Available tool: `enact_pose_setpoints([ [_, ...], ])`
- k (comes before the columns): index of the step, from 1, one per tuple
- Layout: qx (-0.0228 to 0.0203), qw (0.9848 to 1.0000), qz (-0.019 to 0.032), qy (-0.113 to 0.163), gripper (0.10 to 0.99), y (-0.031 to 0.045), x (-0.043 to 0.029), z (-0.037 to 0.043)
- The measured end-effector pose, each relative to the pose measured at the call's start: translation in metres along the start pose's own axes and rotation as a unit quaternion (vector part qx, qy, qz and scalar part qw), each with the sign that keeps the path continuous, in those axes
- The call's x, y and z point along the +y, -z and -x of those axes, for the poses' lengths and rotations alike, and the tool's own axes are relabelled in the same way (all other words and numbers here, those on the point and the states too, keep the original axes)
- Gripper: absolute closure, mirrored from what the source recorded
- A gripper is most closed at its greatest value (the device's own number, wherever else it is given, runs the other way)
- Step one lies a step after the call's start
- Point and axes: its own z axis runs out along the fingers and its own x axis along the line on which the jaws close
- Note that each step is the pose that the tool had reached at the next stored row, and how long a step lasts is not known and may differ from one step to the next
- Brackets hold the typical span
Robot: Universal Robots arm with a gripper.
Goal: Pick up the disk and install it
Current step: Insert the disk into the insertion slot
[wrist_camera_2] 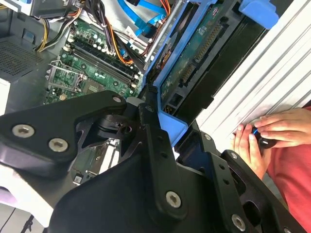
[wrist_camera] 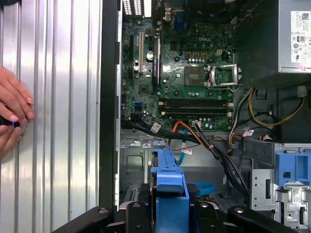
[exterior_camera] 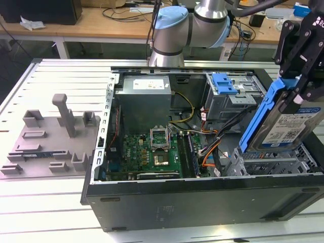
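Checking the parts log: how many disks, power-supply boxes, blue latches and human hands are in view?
Silver rectangular disk in blue plastic frame: 1
Large grey metal power-supply box: 1
Small blue plastic latch: 1
Person's hands: 2
Total: 5

The white label on the disk and the one on the power-supply box cannot be read.

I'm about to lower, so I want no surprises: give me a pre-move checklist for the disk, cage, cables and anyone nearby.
1. Grip: ok; end effector clamps the disk by its blue frame.
2. Position: ok; disk hangs tilted over the cage.
3. Cage free: cannot tell; disk hides part.
4. Cables: cannot tell; they run close beside the cage.
5. People: not ok; hands on the table by the case.
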Motion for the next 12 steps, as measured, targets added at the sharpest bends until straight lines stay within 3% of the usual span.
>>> enact_pose_setpoints([
  [12, -0.0003, 0.9999, 0.0, -0.012, 0.722, -0.0075, -0.0013, -0.0025],
])
